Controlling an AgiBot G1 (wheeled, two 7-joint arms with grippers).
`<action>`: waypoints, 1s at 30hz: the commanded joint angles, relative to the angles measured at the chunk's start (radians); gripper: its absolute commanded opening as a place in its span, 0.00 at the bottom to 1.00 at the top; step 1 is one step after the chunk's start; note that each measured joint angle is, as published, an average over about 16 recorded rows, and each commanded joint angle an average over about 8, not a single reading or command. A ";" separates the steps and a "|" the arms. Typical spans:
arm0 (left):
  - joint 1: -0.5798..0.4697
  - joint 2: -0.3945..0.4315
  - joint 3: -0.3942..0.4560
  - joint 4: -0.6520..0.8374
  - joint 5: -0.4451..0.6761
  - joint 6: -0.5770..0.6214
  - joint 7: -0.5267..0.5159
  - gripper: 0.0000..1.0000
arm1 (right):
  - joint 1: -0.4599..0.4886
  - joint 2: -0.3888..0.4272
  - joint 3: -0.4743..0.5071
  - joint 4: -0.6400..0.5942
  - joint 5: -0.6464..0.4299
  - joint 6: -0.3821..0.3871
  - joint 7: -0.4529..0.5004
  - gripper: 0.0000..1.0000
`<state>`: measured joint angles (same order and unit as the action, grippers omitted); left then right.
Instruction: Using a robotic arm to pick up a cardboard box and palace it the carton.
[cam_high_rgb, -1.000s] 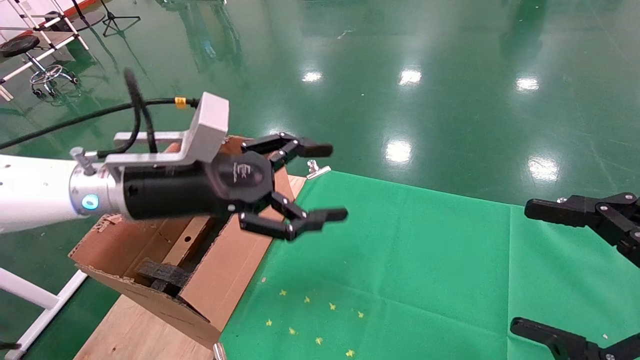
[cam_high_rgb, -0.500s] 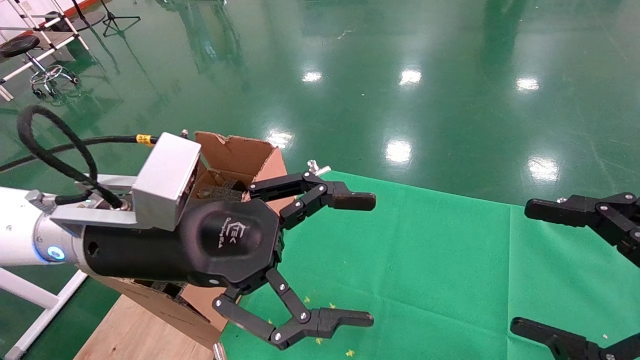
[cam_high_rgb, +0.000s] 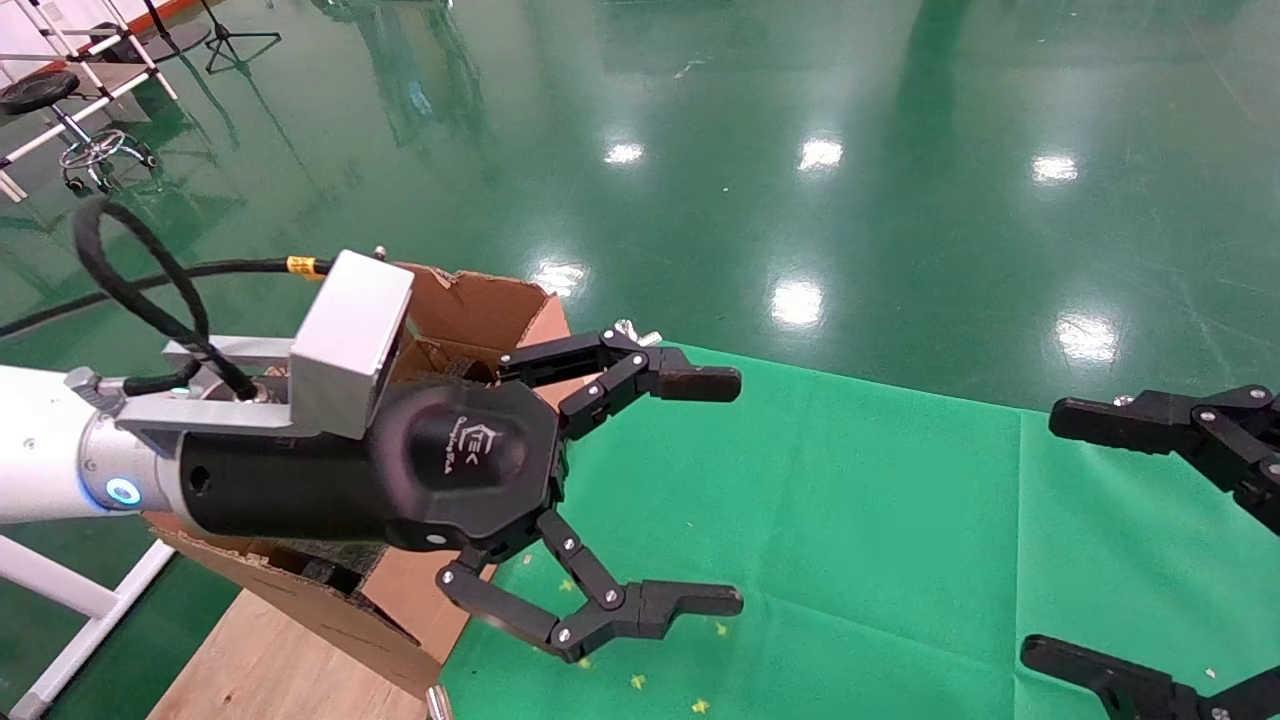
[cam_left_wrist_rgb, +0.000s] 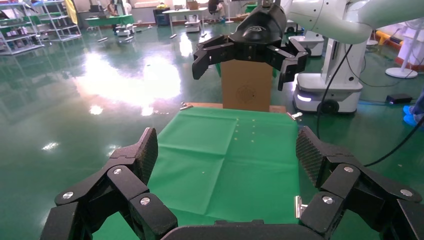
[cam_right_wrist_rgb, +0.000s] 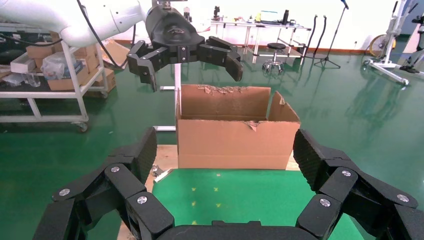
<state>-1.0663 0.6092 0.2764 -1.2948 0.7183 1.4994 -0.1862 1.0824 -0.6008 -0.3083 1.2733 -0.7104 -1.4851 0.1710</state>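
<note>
My left robotic arm (cam_high_rgb: 60, 450) reaches across the carton (cam_high_rgb: 475, 300), which is large, brown and ragged-edged and stands at the table's left end. The left gripper (cam_high_rgb: 735, 490) hangs open and empty over the green cloth (cam_high_rgb: 880, 500), just right of the carton. In the left wrist view its fingers (cam_left_wrist_rgb: 227, 152) frame bare cloth. From the right wrist view the carton (cam_right_wrist_rgb: 235, 142) stands open-topped, with the left gripper (cam_right_wrist_rgb: 190, 70) above it. My right gripper (cam_high_rgb: 1045, 535) is open and empty at the right edge. The small taped cardboard box is not in view.
The cloth lies on a wooden table (cam_high_rgb: 260, 660) and is held by metal clips (cam_high_rgb: 630, 332). A plain upright brown box (cam_left_wrist_rgb: 247, 95) stands past the cloth's far end, behind the right gripper (cam_left_wrist_rgb: 244, 67). Shiny green floor surrounds the table.
The left gripper has swung from above the carton toward me over the cloth, and its jaws have spread wider. The right gripper has not moved.
</note>
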 joint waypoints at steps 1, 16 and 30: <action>-0.002 0.000 0.001 0.003 0.003 -0.001 0.000 1.00 | 0.000 0.000 0.000 0.000 0.000 0.000 0.000 1.00; -0.007 0.001 0.003 0.010 0.011 -0.004 -0.001 1.00 | 0.000 0.000 0.000 0.000 0.000 0.000 0.000 1.00; -0.008 0.002 0.003 0.012 0.013 -0.005 -0.002 1.00 | 0.000 0.000 0.000 0.000 0.000 0.000 0.000 1.00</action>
<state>-1.0746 0.6112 0.2798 -1.2831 0.7312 1.4949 -0.1878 1.0824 -0.6008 -0.3083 1.2733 -0.7104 -1.4852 0.1710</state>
